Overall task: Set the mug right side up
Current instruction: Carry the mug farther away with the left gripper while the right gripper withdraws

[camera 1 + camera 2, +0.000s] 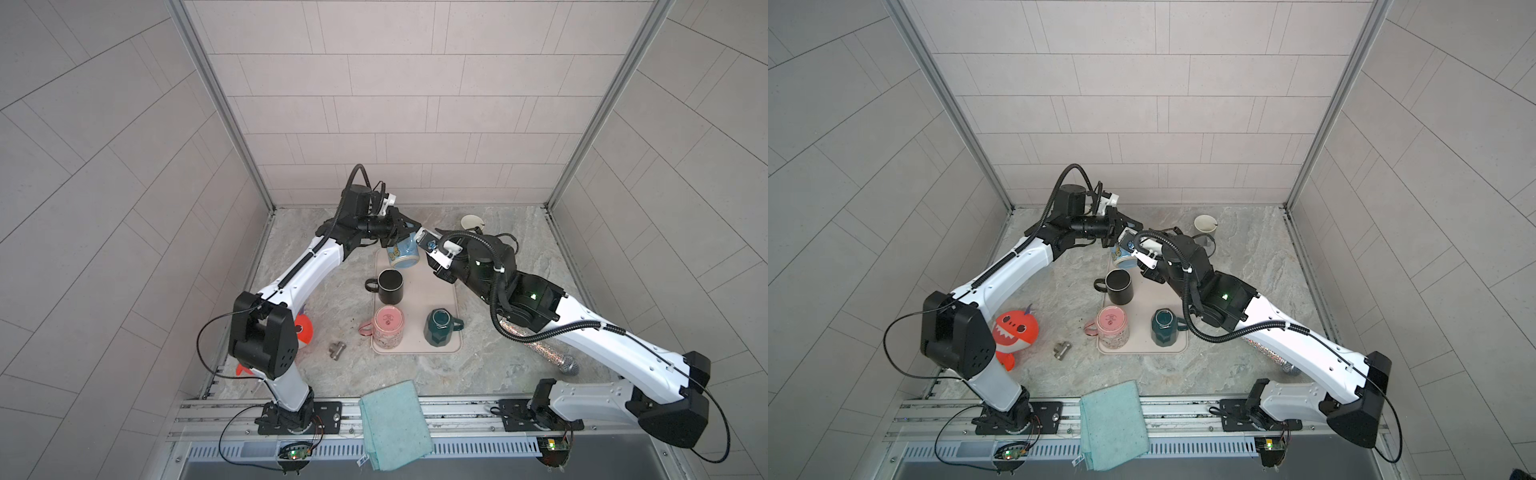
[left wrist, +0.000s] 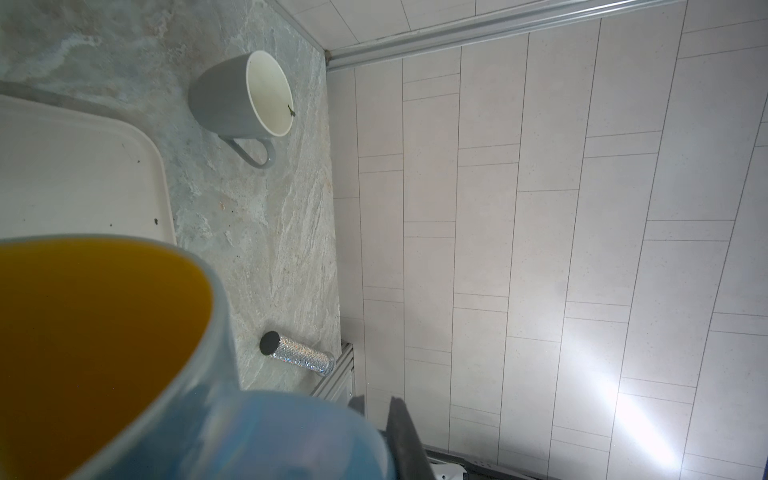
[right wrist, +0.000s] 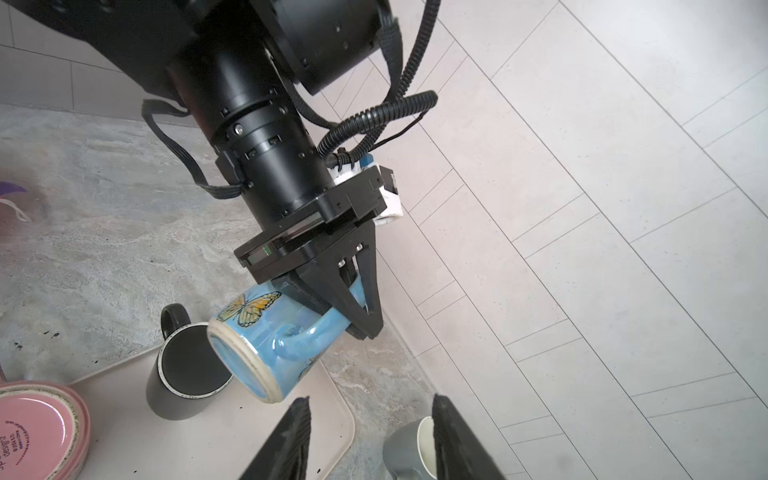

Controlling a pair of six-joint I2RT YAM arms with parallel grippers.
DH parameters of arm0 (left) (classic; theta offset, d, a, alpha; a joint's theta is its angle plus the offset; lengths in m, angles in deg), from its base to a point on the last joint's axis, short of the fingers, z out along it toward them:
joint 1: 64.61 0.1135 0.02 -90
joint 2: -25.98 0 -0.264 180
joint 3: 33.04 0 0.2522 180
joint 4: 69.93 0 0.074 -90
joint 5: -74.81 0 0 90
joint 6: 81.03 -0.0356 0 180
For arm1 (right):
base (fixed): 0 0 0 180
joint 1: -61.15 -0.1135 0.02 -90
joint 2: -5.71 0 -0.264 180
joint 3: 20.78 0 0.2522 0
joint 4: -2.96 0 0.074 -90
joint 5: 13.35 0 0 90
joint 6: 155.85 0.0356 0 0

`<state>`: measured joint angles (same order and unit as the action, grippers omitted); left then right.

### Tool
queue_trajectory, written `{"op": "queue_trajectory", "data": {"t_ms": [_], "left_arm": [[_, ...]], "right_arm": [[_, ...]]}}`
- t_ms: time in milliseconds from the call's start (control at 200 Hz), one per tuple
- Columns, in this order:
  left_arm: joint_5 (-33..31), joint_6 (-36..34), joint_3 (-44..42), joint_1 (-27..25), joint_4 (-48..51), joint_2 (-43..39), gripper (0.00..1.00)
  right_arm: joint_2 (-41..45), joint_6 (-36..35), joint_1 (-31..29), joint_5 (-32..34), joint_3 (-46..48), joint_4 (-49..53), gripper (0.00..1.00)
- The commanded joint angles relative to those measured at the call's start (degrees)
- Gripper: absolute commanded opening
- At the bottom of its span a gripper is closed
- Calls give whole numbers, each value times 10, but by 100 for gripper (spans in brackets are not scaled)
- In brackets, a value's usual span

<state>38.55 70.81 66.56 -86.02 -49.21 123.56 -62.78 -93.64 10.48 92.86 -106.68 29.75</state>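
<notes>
The blue butterfly mug (image 1: 402, 252) (image 1: 1124, 255) hangs tilted over the far end of the pale tray (image 1: 440, 299). Its base (image 3: 245, 365) points down toward the front, and its orange inside (image 2: 104, 332) faces the left wrist. My left gripper (image 1: 398, 233) (image 3: 353, 309) is shut on the mug's rim end, by the top of the handle. My right gripper (image 1: 426, 241) (image 3: 370, 399) stands open just to the right of the mug, touching nothing, with nothing between its fingers (image 3: 299, 432).
On the tray stand a black mug (image 1: 390, 286), a pink mug (image 1: 388, 328) base up and a dark green mug (image 1: 439, 328). A grey mug (image 2: 241, 99) stands at the back right. A glitter microphone (image 1: 548, 353), a metal fitting (image 1: 337, 349), an orange shark toy (image 1: 1015, 332) and a teal cloth (image 1: 395, 424) lie around.
</notes>
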Motion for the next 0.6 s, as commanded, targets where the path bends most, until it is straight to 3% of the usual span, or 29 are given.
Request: {"op": "queue_trajectory", "data": {"t_ms": [0, 160, 330, 595], "left_arm": [[1, -13, 48, 9, -85, 0, 0], [-6, -64, 77, 20, -94, 27, 0], [-34, -172, 102, 28, -68, 61, 0], [-155, -369, 144, 31, 6, 110, 0]], "right_arm": [[16, 15, 2, 18, 17, -6, 49], [36, 30, 2, 26, 35, 0, 50], [52, 44, 2, 33, 54, 7, 50], [65, 72, 4, 31, 78, 11, 50]]}}
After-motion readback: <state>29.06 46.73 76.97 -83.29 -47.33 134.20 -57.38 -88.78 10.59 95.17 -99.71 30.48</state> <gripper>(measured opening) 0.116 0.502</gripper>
